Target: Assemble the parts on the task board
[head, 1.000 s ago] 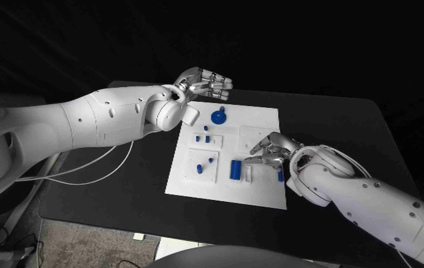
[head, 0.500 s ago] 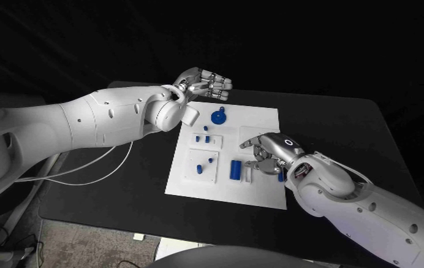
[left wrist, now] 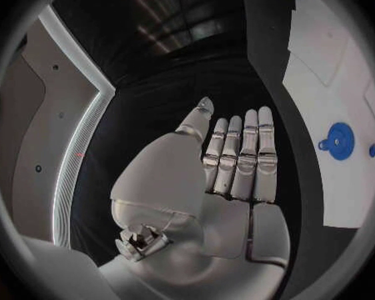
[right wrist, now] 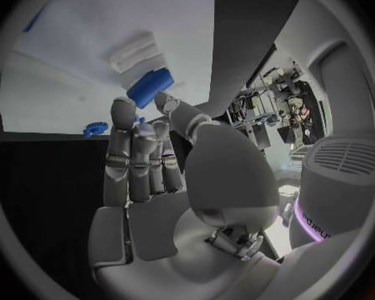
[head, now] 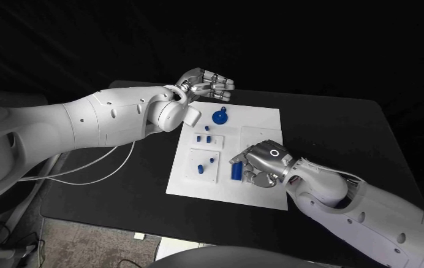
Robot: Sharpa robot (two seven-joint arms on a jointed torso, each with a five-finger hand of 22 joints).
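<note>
The white task board [head: 265, 121] lies mid-table. A blue round disc [head: 219, 118] sits near its far edge, with small blue pieces [head: 202, 138] below it and a blue cylinder [head: 236, 170] near the front. My right hand [head: 263, 165] hovers over the board just right of the cylinder, back of the hand up. In the right wrist view its fingers [right wrist: 133, 160] are stretched out with nothing in them, the thumb tip close to the cylinder [right wrist: 150, 87]. My left hand [head: 205, 85] is raised beyond the board's far left corner; its fingers [left wrist: 241, 153] are straight and hold nothing.
A small white block [right wrist: 133, 52] lies on the board beside the cylinder. White cables [head: 97, 164] trail over the table's left side. Black tabletop [head: 344, 127] lies bare to the right of the board.
My right hand has slid left and nearer across the board, turning its back up and covering the white block and a blue piece beside the cylinder. The left arm has stayed put.
</note>
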